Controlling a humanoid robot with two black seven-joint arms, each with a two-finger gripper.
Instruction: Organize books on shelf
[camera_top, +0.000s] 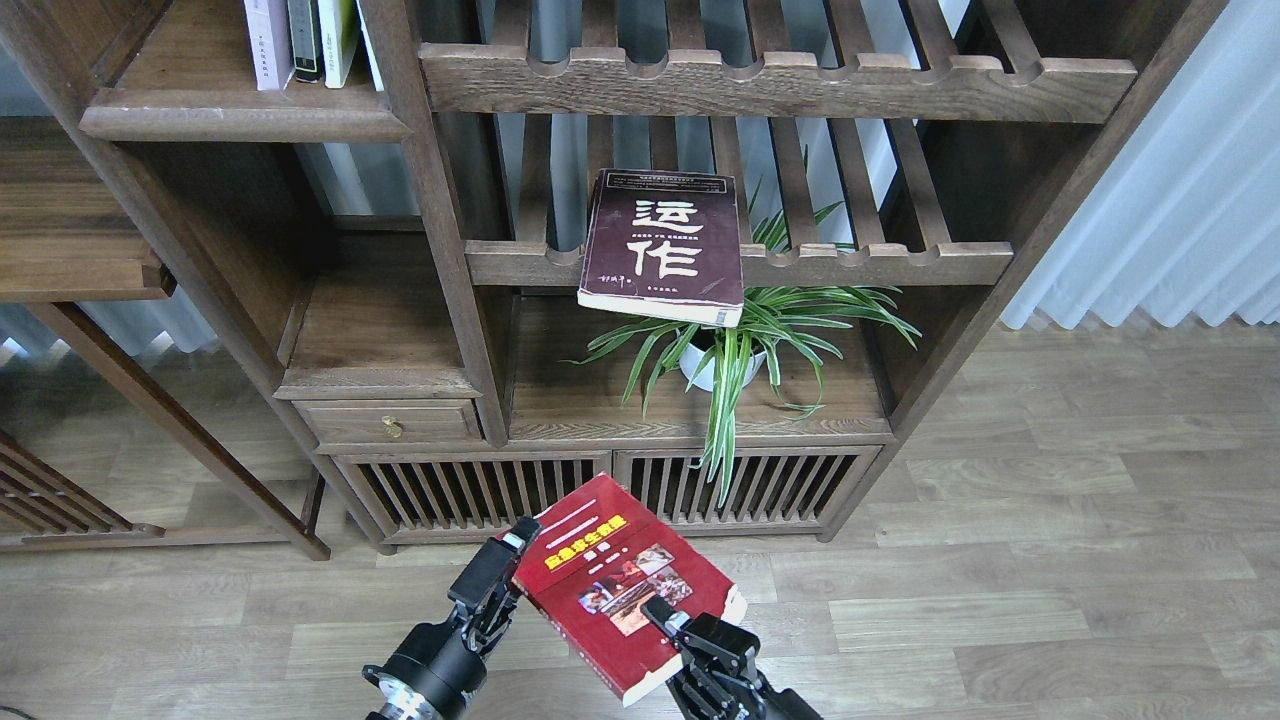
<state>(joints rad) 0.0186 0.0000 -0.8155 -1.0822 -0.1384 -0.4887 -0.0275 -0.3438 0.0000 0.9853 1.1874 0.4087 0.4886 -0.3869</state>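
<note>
- The red book (625, 585) is at 6 o'clock, carried low by the right arm.
- The left gripper (505, 570) is open at its edge; the right gripper (665, 615) pinches its cover.
- The maroon book (663, 245) lies at 12 o'clock on a slatted rack (900, 262), above the plant (745, 345).

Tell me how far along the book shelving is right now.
Done: a pale lilac book stands upright on the solid shelf. In hand: the red book, gripped by the right end effector. Left: the maroon book lies on a slatted rack.
</note>
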